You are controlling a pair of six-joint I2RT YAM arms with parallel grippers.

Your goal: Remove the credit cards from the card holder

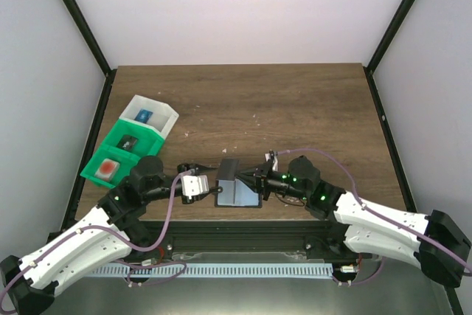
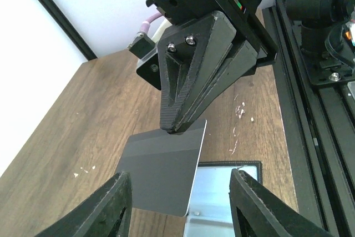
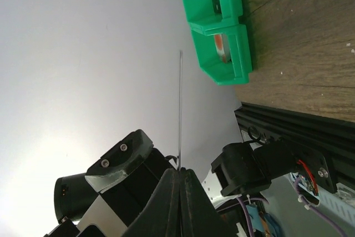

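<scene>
Obs: right gripper [image 2: 180, 126] jaws clamped on grey credit card [image 2: 163, 173] top edge. The left gripper [image 2: 180, 175] jaws are apart, straddling the card holder [image 2: 219, 198]. Risk: shallow pinch slips, or the unheld holder drags up off the desk [image 2: 83, 137].

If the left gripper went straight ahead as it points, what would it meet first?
Probably the dark card pinched in the shut right gripper, centred ahead of the open left gripper; depth is unclear.

Dark grey card [image 2: 163, 173] (lighter band), blue-grey card holder [image 2: 216, 203], green bins [image 3: 216, 23], woodgrain table [image 1: 295, 108]
</scene>
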